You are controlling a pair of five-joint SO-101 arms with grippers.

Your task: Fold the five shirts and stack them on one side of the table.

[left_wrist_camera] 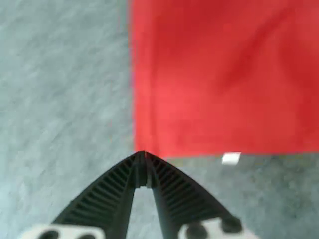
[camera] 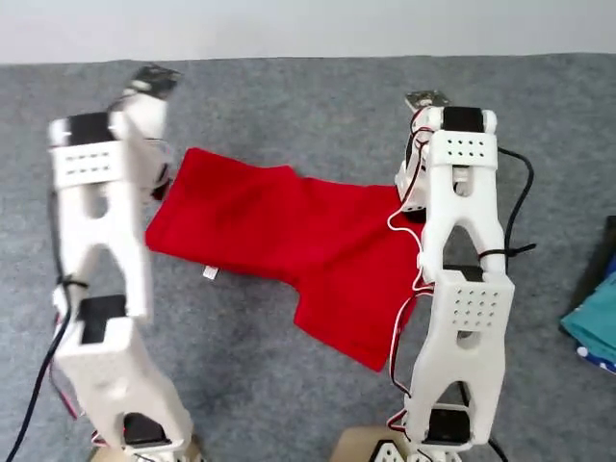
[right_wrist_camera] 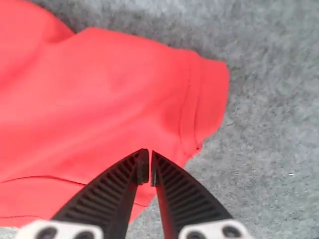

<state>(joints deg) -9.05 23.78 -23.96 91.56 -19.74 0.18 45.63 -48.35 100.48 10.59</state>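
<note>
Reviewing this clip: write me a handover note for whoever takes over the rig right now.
Left gripper: shut, tips at the red shirt's edge near a white tag; whether it pinches cloth is unclear.
Right gripper: shut, over a sleeve of the shirt.
The shirt lies spread mid-table, not neatly folded.
Teal cloth sits at the table's edge beyond the right arm.
Done: no finished fold visible.
Left: fold this shirt and stack it.

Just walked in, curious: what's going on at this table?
Two robot arms hang over a red shirt lying on the grey table. The left claw is shut at one corner of it, and the right claw is shut over a sleeve. Whether either pinches cloth is unclear. Some teal cloth lies at the table's edge.
</note>
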